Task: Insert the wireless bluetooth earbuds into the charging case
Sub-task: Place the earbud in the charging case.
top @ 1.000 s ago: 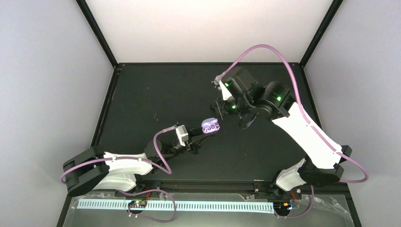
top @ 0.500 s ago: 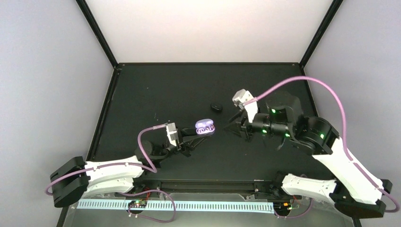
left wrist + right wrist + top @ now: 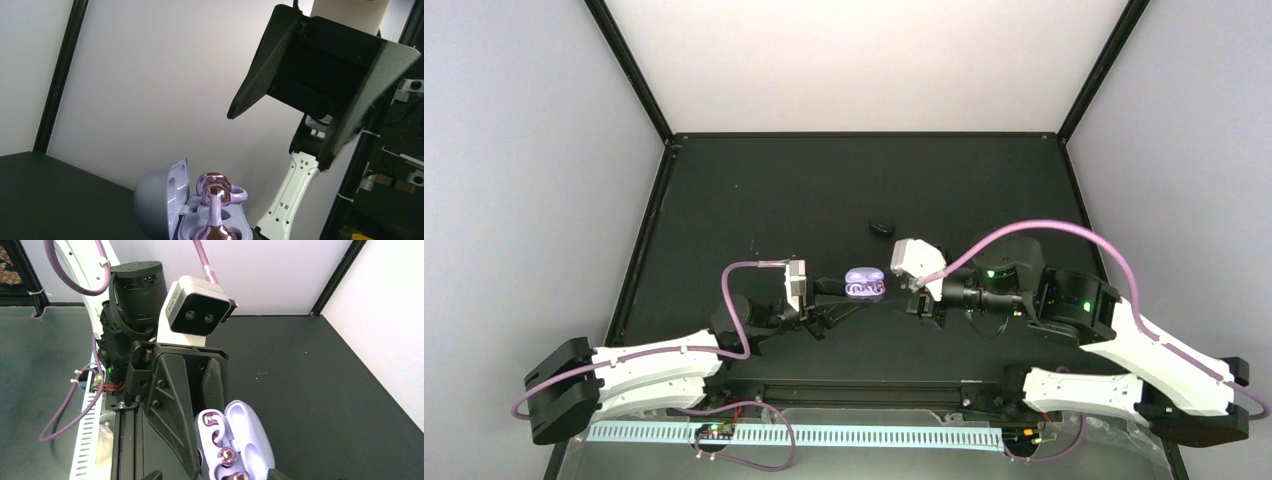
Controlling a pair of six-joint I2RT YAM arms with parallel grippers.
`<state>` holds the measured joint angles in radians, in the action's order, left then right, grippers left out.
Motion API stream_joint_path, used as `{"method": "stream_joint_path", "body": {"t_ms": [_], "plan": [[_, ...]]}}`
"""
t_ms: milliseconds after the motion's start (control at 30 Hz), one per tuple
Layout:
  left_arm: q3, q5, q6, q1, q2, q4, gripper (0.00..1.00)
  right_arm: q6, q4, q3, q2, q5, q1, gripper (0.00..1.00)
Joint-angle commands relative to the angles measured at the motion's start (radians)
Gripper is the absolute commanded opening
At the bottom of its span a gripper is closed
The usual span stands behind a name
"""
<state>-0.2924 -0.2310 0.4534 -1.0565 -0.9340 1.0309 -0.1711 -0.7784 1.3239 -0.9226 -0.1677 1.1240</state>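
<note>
The lavender charging case (image 3: 865,284) is held up off the table with its lid open. My left gripper (image 3: 852,296) is shut on its base; its black fingers (image 3: 172,405) show beside the case (image 3: 250,440) in the right wrist view. The two lilac earbuds (image 3: 226,455) lie in the case's wells, and they also show in the left wrist view (image 3: 216,189). My right gripper (image 3: 910,296) is open and empty, right next to the case. Its two fingertips stand on either side of the case at the bottom of the right wrist view. Its fingers (image 3: 310,65) hang above the case (image 3: 160,200).
A small black oval object (image 3: 881,227) lies on the black table (image 3: 754,200) behind the case. Black frame posts stand at the table's back corners, with white walls around. The arm bases sit along the near rail.
My right arm has swung from the back of the table down and forward, ending right next to the case. My left gripper has carried the case slightly nearer the front.
</note>
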Motion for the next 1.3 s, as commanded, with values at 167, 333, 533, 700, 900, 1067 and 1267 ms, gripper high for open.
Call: {"method": "stream_joint_path", "body": {"t_ms": [167,333,533,700,900,1067,1267], "plan": [[-0.031,-0.051,0.011,-0.009,0.044,-0.007,0.02,-0.099,0.127,-0.07,0.045,0.282,0.107,0.72],[-0.023,-0.054,0.004,-0.01,0.064,-0.012,0.02,-0.086,0.118,-0.085,0.033,0.301,0.108,0.75],[-0.018,-0.06,-0.001,-0.01,0.087,-0.03,0.02,-0.075,0.122,-0.092,0.025,0.306,0.111,0.78],[-0.017,-0.055,-0.005,-0.01,0.096,-0.04,0.02,-0.067,0.13,-0.092,0.029,0.285,0.111,0.89],[-0.018,-0.059,-0.006,-0.01,0.095,-0.037,0.02,-0.052,0.126,-0.099,0.012,0.308,0.111,0.9],[-0.026,-0.069,-0.008,-0.01,0.099,-0.046,0.02,-0.048,0.129,-0.1,0.004,0.324,0.112,0.9],[-0.029,-0.079,-0.012,-0.01,0.095,-0.046,0.02,-0.045,0.132,-0.105,0.004,0.358,0.112,0.9]]}}
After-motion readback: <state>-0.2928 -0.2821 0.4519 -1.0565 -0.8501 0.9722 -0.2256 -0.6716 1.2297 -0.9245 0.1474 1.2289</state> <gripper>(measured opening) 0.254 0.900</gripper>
